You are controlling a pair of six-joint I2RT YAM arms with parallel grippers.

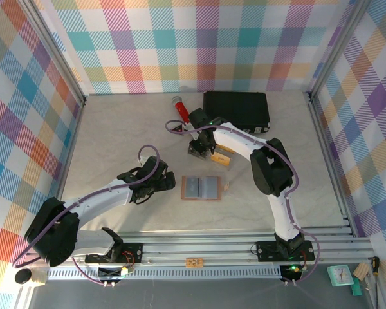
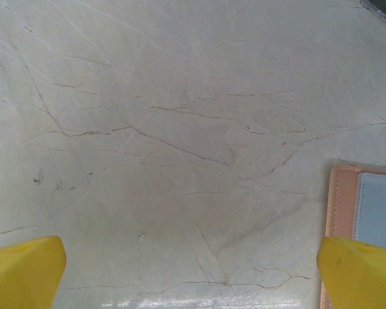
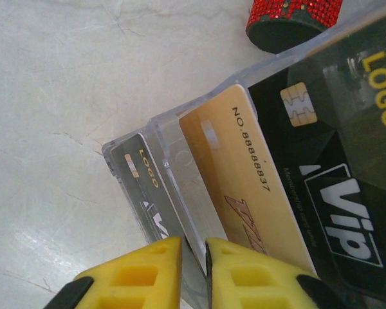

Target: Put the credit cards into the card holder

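The top view gives the layout. The card holder (image 1: 201,187) lies opened flat near the middle of the surface, toward the near edge. The left tool (image 1: 163,183) is just to its left, and the right tool (image 1: 201,149) points down farther back. A black case (image 1: 237,109) sits by the far edge, and a red glitter cylinder (image 1: 179,107) lies to its left.

The left wrist view adds the state of the left tool (image 2: 193,273). Its yellow fingertips (image 2: 22,270) stand spread wide at the two bottom corners, released, with bare marbled surface between them. The card holder (image 2: 367,219) shows at the right margin as a tan stitched border around a pale window.

The right wrist view shows the cards the top view cannot resolve. A clear plastic tray (image 3: 169,138) holds a gold card (image 3: 244,187) numbered along its length. A black VIP card (image 3: 334,193) lies to its right, and a second black card (image 3: 145,193) stands in the slot to its left. The red glitter cylinder (image 3: 293,22) lies just beyond the tray. The right tool (image 3: 193,273) has its fingers drawn almost together. The tray's clear divider and the gold card's edge run into the slit between them. I cannot tell whether they are actually clamped.
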